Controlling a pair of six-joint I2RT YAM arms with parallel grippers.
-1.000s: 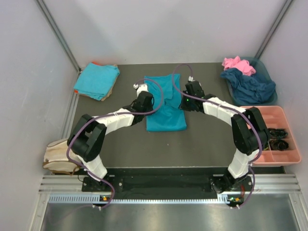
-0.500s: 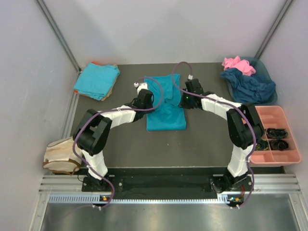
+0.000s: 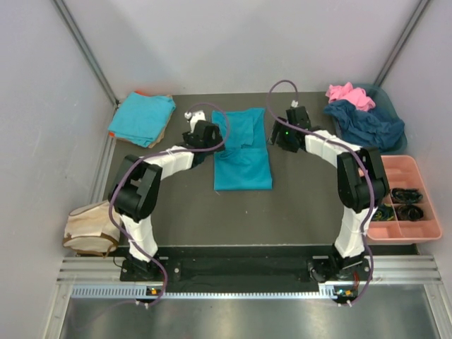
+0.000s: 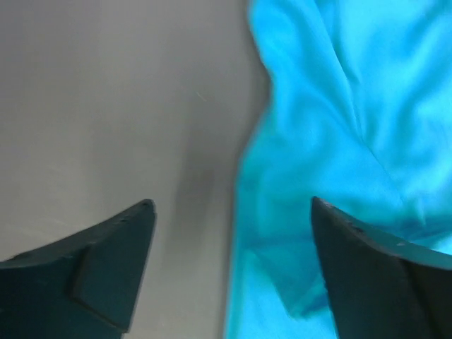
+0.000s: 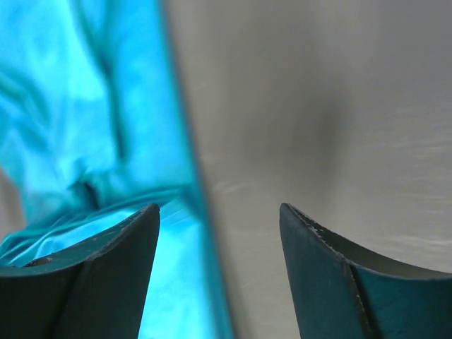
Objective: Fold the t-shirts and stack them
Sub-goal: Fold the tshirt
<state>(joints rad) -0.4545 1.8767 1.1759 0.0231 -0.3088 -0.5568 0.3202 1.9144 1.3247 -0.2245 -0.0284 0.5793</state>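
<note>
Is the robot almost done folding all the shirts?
Not yet. Done: a folded teal pile sits at the far left. In hand: the middle teal shirt lies folded into a long strip, with the left claw and right claw open at its edges, gripping nothing. Left: the pink shirt and navy shirt lie crumpled far right.

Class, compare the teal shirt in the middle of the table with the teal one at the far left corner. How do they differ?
The middle shirt is a long strip, wrinkled at its far end; the corner shirt is a compact square. The middle shirt lies on the bare table; the corner shirt tops other cloth, edges peeking out. Both are bright teal.
</note>
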